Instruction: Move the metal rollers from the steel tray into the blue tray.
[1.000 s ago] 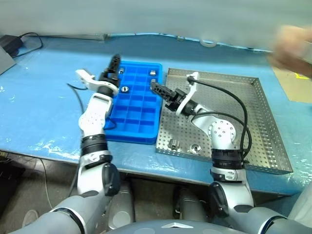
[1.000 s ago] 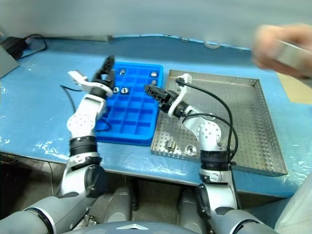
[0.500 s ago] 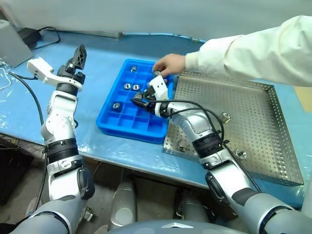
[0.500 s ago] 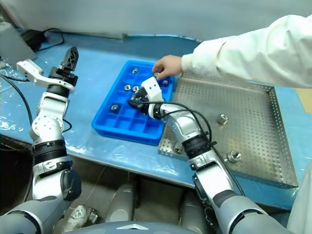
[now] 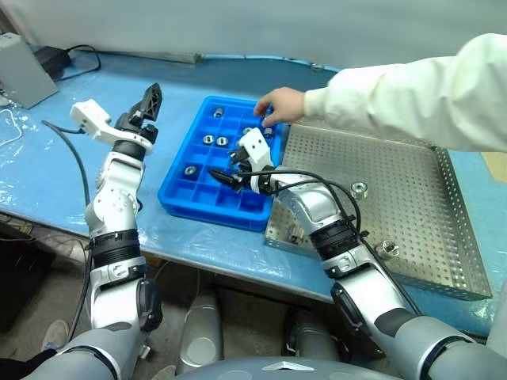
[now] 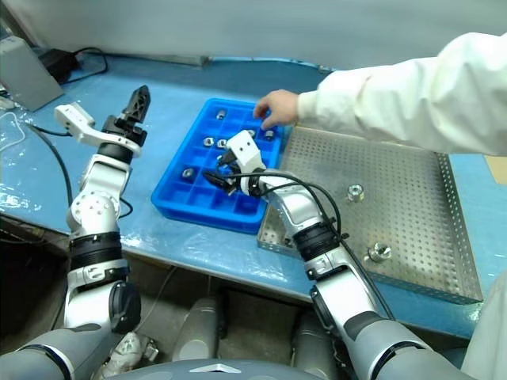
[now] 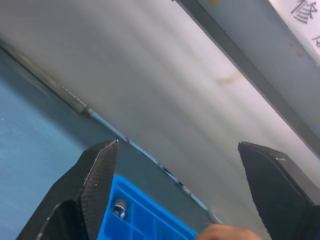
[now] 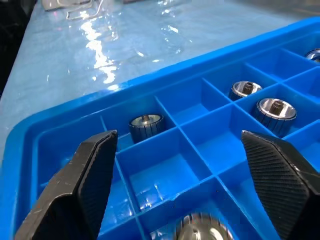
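The blue tray (image 5: 207, 212) lies left of the steel tray (image 5: 420, 214). Several metal rollers sit in its compartments, such as one (image 5: 190, 170) near its left side and another (image 8: 146, 125). Three more rollers (image 5: 359, 188) (image 5: 388, 248) lie on the steel tray's perforated floor. My right gripper (image 5: 227, 170) hovers low over the blue tray, open and holding nothing. Just below its fingers (image 8: 95, 175) a roller (image 8: 202, 227) rests in a compartment. My left gripper (image 5: 149, 103) is raised left of the blue tray, open and empty (image 7: 178, 146).
A person's hand (image 5: 277, 103) in a white sleeve (image 5: 412, 87) reaches over the blue tray's far end, close to my right gripper. A grey box (image 5: 20, 71) and cables (image 5: 79, 51) lie at the far left. The table's front edge runs just below both trays.
My right gripper has moved from the steel tray's edge to over the blue tray and its jaws have spread wide. A person's arm has reached in. The camera has shifted.
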You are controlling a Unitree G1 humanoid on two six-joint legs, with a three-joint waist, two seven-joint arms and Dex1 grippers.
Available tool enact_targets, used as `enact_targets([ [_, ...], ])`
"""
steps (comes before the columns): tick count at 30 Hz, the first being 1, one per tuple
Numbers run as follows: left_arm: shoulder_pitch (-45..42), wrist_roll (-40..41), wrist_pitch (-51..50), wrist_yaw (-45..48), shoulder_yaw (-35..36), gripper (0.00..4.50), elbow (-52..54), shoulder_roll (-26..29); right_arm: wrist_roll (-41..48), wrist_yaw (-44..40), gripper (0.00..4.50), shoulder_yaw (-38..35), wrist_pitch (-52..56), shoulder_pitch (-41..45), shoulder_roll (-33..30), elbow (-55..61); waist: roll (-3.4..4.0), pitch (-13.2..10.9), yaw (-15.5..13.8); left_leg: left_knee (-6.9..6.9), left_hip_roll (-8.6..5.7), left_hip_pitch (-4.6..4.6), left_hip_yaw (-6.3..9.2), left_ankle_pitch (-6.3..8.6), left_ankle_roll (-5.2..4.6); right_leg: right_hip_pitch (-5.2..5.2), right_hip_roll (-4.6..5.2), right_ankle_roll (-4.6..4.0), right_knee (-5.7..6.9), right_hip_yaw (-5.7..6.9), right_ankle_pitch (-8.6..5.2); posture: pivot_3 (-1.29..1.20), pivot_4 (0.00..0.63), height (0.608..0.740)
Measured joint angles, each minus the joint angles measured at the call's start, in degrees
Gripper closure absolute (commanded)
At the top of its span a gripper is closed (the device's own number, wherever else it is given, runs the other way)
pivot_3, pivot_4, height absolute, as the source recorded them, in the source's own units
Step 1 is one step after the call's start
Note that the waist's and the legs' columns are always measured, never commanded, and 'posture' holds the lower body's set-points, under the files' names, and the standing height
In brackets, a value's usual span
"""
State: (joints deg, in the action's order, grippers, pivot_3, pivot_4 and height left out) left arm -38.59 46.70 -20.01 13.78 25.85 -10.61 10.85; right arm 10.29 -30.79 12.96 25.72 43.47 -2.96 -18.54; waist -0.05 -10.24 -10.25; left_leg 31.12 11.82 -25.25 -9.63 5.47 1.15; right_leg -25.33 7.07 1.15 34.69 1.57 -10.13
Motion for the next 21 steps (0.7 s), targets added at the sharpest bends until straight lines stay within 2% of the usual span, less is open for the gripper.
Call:
enact_targets([
  [6,-7.0,-1.6,0.9,5.2,-2.0,0.28,-9.9,-1.8,0.7,2.5,0.52,-4.6,3.1,-4.3,-2.9,7.5,-0.05,0.0,0.4,0.09,-0.03,0.02,-0.04,-0.05,0.07,0.09,0.00,0.02,0.00,-0.09,0.01,0.05,0.150,0.740],
  [10,-9.8,-3.4,2.1,8.6,-3.9,0.28,-15.2,-2.3,-0.1,3.1,0.52,-4.1,5.3,-7.1,-4.9,11.1,-0.07,0.0,1.9,0.14,-0.03,0.00,-0.04,-0.09,0.09,0.06,-0.03,0.00,-0.01,-0.11,0.03,0.00,0.150,0.740],
  [14,-10.8,-6.3,2.9,13.3,-7.5,0.28,-16.9,-2.6,-2.9,4.3,0.52,-3.6,6.0,-8.7,-10.0,12.3,-0.08,0.0,3.2,0.13,-0.03,0.00,-0.07,-0.10,0.08,0.06,-0.03,-0.22,-0.08,-0.12,0.15,-0.05,0.150,0.740],
  [21,-10.8,-14.6,6.1,21.5,-16.4,0.28,-19.4,-3.4,-5.2,7.7,0.52,-9.1,6.3,-13.9,-18.5,13.4,-0.10,0.0,3.8,0.17,-0.03,0.03,-0.21,-0.12,-0.05,0.08,-0.03,-0.11,-0.13,-0.19,0.09,-0.12,0.150,0.740],
])
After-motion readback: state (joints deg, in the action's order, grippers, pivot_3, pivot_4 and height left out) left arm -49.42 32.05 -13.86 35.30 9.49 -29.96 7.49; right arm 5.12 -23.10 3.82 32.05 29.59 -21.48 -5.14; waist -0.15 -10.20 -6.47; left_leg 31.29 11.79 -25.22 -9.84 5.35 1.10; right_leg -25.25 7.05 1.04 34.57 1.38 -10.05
